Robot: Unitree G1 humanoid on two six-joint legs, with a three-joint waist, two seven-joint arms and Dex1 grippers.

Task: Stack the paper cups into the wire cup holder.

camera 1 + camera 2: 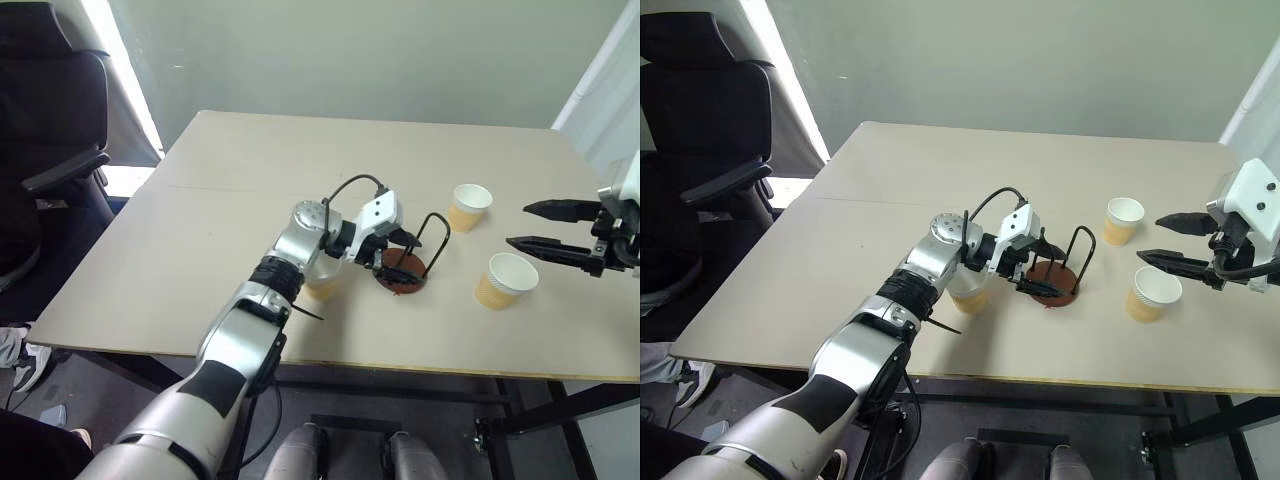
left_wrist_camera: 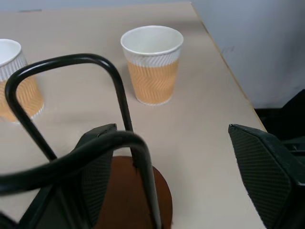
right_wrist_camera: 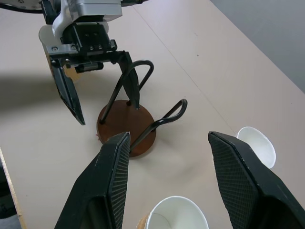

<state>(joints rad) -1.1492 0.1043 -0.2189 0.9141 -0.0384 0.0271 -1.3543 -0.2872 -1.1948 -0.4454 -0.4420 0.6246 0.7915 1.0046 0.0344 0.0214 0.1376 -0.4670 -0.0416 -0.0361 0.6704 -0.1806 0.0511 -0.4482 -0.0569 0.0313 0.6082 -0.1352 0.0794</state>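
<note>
Although three tan-yellow tapered paper cups with rolled white rims stand on the pale wooden desk [image 1: 200, 200], none is yet stacked in the wire cup holder [image 1: 405, 262], a round reddish-brown disc with thin black upright loops, so the whole task is judged to remain.

From left to right, one cup [image 1: 970, 293] is found at the near left, partly hidden behind the left forearm. The holder stands empty at the middle. The left tool [image 1: 1033, 268] is reached across at the holder, tilted slightly downward, its fingers spread wide with one loop between them, gripping nothing. Further right, a far cup [image 1: 468, 207] and a nearer cup [image 1: 506, 280] stand upright. The right tool [image 1: 545, 225] is held above them, half open and empty.
</note>
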